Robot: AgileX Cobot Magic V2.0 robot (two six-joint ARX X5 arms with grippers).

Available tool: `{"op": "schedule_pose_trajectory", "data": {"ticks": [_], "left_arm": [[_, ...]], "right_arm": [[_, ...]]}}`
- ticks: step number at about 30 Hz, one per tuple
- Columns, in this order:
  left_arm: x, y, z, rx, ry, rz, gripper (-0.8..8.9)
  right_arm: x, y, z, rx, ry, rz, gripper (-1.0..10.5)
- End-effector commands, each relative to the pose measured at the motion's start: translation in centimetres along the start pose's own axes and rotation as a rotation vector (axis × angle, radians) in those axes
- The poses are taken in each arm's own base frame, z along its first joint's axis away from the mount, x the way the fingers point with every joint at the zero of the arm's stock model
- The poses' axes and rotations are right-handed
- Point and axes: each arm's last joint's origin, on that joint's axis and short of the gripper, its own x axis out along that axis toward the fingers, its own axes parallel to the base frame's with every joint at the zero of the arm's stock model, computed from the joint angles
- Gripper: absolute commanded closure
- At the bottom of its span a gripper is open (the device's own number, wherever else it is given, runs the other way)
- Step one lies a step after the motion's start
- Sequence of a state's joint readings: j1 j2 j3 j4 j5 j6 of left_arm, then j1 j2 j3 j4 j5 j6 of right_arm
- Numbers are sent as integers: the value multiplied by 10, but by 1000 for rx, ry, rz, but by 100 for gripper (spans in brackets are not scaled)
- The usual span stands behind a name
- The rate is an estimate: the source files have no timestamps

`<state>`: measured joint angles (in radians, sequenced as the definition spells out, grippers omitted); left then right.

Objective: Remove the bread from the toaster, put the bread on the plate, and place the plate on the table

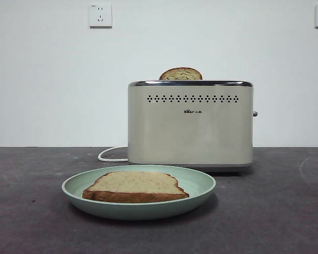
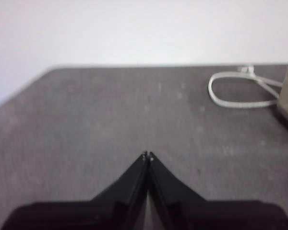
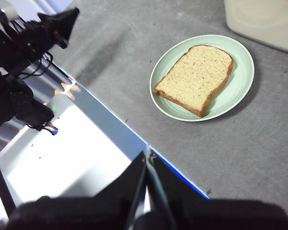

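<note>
The bread lies flat on the mint-green plate, which rests on the dark table in front of the cream toaster. A second slice shows only its domed top in the toaster's slot. The right wrist view shows the bread on the plate from above, next to the toaster. My right gripper is shut and empty, held high over the table's edge, apart from the plate. My left gripper is shut and empty over bare table, away from the toaster.
The toaster's white cord loops on the table behind the plate; it also shows in the left wrist view. The other arm shows in the right wrist view past the table's edge. Wall sockets sit on the white wall.
</note>
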<state>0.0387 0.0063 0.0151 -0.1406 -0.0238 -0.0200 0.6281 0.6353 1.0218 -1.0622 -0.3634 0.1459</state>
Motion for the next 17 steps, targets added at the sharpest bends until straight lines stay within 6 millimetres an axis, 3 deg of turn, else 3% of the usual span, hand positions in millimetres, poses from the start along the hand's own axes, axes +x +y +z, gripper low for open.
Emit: {"op": "schedule_pose_trajectory", "data": {"ticks": [1,17], "left_arm": [[1,1,-8,-34,51,8,817],[1,0,-7,-83,40,6,817]], "right_arm": [[0,0,0,0,-5,-2,946],[0,0,0,0,-5,-2,946]]}}
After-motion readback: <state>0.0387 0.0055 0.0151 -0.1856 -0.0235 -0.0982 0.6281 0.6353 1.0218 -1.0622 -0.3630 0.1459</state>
